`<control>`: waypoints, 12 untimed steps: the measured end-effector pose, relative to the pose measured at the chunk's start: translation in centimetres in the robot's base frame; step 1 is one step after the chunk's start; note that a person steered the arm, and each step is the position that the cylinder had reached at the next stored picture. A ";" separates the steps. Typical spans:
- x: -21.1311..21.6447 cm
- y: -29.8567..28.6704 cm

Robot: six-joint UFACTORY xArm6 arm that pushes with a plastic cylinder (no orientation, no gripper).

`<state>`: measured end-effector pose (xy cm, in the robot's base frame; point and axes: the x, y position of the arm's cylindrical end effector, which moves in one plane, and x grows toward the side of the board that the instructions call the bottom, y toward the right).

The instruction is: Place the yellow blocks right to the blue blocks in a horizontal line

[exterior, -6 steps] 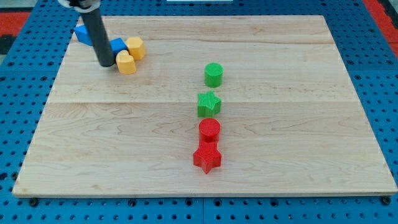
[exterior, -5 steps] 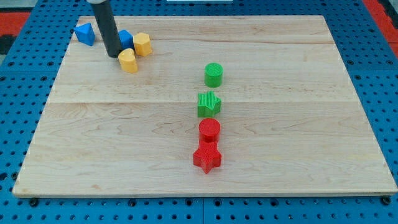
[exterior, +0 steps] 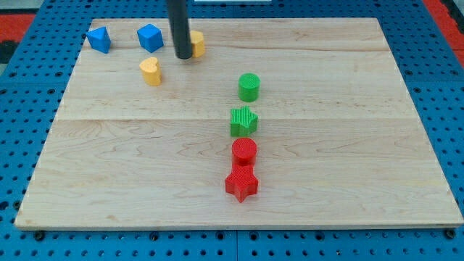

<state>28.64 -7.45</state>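
Blocks sit near my tip point(exterior: 184, 56): one yellow block point(exterior: 196, 44) touches its right side, the yellow heart point(exterior: 151, 72) lies below-left, both blue blocks point(exterior: 149, 37) point(exterior: 98, 39) line up left; no fingers here.

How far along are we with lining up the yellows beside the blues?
Two blue blocks sit in a row at the view's top left. My tip is at one yellow block, roughly in line. The yellow heart block sits below the row, unplaced.
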 end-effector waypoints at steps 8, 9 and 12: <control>5.3 -5.0; 4.3 2.7; 3.5 7.7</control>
<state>32.11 0.21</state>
